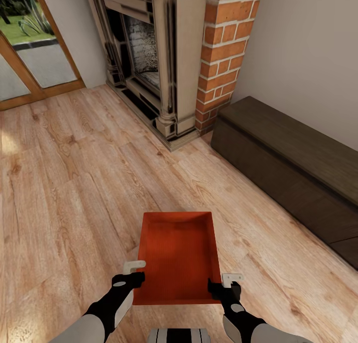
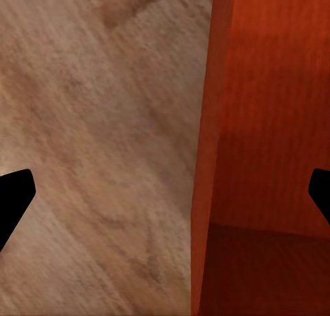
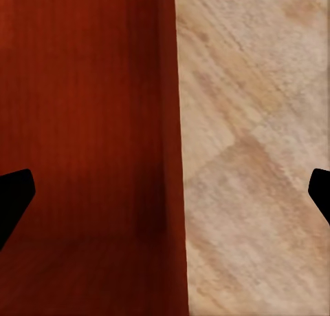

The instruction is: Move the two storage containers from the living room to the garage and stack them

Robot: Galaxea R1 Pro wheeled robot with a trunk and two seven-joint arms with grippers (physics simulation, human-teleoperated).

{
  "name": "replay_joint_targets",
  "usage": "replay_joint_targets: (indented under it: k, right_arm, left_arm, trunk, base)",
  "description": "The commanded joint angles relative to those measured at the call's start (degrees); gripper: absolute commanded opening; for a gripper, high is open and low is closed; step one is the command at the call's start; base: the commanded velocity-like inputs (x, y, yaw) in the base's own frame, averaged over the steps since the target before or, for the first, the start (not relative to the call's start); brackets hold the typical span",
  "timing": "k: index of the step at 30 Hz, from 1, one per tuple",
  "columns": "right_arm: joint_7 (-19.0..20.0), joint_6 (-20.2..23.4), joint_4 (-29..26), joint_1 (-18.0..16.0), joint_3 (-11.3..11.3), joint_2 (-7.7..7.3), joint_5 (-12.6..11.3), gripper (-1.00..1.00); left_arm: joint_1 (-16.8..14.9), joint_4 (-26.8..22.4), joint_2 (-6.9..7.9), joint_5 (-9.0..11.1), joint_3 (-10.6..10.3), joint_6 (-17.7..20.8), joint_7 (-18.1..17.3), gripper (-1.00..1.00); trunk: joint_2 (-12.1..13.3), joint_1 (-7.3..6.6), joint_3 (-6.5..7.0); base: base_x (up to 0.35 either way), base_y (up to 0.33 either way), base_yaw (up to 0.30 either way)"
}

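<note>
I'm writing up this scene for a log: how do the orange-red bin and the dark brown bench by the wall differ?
The orange-red open-top plastic bin is bright, small and hollow, while the long dark brown wooden bench is dull, much larger and closed on top. The bin sits between the left tool and right tool, each straddling a side wall; the bench stands untouched against the wall. Both are rectangular.

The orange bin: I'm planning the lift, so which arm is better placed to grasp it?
Neither alone: the left claw straddles the orange bin's left wall, the right claw its right wall, both open. Probably close both together.
</note>
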Motion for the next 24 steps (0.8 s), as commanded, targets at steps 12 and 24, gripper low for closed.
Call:
replay_joint_targets:
  k: [12,24]
  right_arm:
    - [0.19,-0.40,0.10,-0.03,0.43,-0.04,-0.56,1.00]
    - [0.34,-0.61,0.10,-0.03,0.47,0.02,-0.61,1.00]
  left_arm:
    - [0.01,-0.11,0.02,0.44,-0.27,0.28,0.31,1.00]
    - [0.01,-0.45,-0.23,0.14,-0.35,0.28,0.31,1.00]
  trunk:
    - [-0.01,-0.01,-0.03]
    - [-0.01,-0.01,-0.03]
  base:
    - [0.000,0.000,0.000]
    - [0.000,0.000,0.000]
